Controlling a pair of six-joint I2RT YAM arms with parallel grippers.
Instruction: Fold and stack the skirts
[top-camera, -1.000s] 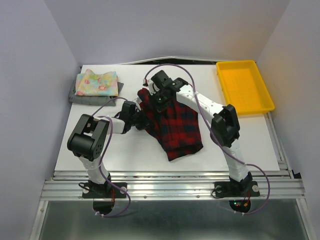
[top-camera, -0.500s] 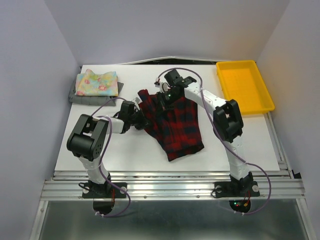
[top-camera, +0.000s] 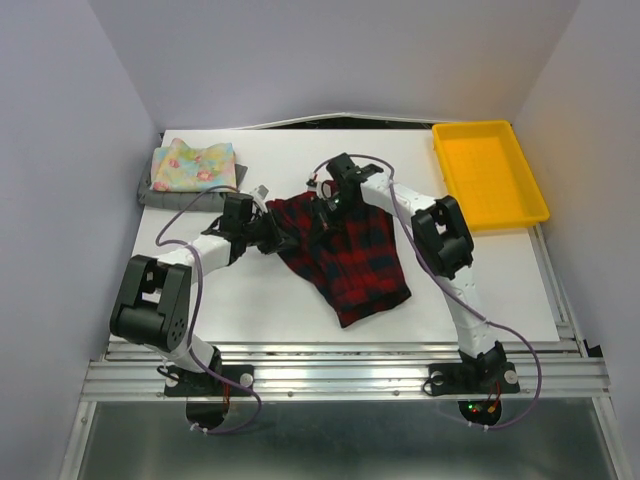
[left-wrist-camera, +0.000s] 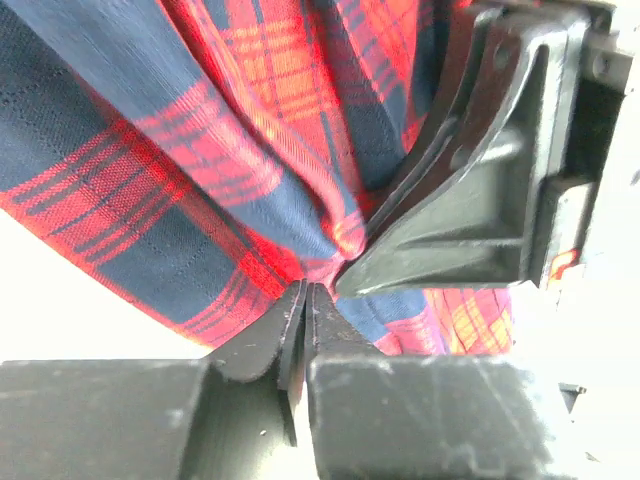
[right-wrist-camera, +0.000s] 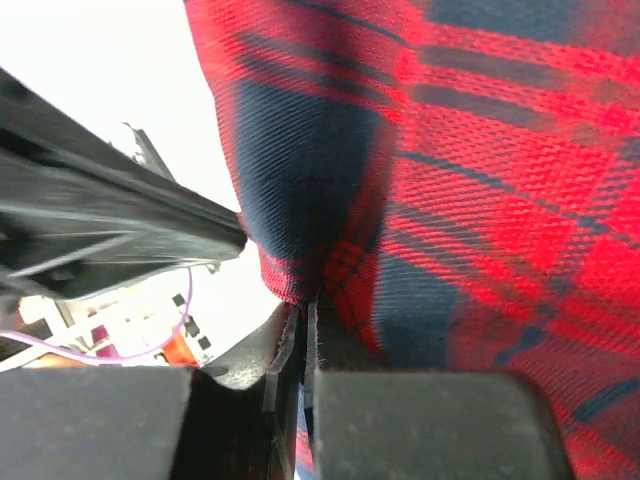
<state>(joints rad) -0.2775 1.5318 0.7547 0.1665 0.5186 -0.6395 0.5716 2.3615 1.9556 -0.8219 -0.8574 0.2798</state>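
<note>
We hold the plaid skirt (top-camera: 352, 262) mid-way across the table (top-camera: 250, 300), left gripper (left-wrist-camera: 305, 292) and right gripper (right-wrist-camera: 303, 306) both pinched thin on its left side (likely to tug it flat for folding).

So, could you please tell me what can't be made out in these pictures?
- Grey skirt, top view: mostly under the floral skirt, so its folding is hidden.
- Plaid skirt, top view: the pinched spots are covered by the left tool and right tool.
- Both wrist views: plaid cloth fills part of the frame and is cut off by the edges; the whole skirt doesn't show.
</note>
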